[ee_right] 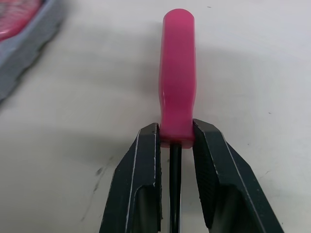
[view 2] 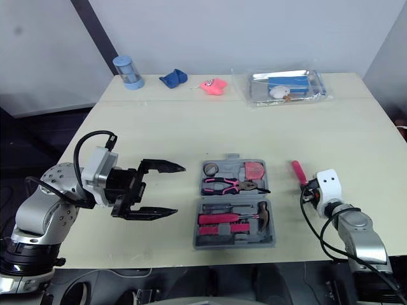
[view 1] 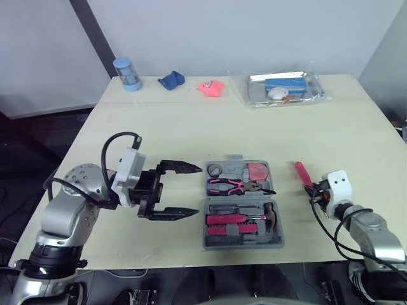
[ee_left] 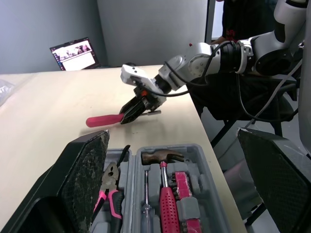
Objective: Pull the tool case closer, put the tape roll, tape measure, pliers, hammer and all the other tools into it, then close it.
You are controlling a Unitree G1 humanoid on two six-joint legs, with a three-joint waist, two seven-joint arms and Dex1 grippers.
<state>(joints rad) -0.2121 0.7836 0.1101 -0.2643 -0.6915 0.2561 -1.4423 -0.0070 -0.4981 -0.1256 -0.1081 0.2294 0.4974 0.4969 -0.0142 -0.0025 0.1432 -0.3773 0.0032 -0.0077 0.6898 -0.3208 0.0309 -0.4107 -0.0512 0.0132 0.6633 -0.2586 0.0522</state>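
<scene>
From the head camera I see the tool case (view 1: 206, 240) lying open near the front edge of the table (view 1: 191, 127), between my two arms. The tape roll (view 1: 215, 169), tape measure (view 1: 257, 170), pliers (view 1: 229, 185) and hammer (view 1: 245, 218) already sit in their slots. My left gripper (view 1: 198, 190) hovers just left of the case, spread wide and empty. To the right of the case, apart from it, the pink-handled screwdriver (view 1: 303, 173) lies on the table with my right gripper (view 1: 316, 192) at its near end

In the left wrist view I look across the open case to the right gripper pinching the screwdriver low against the tabletop

In the right wrist view both fingers (ee_right: 141, 179) are clamped on the base of the pink handle, the black shaft (ee_right: 175, 184) running back between them, and the case corner sits off to one side

I judge this as the step of loading a remaining tool. Next I need to lift it clear, carry it left over the case, line it up with a free slot, let go, then close the lid
</scene>
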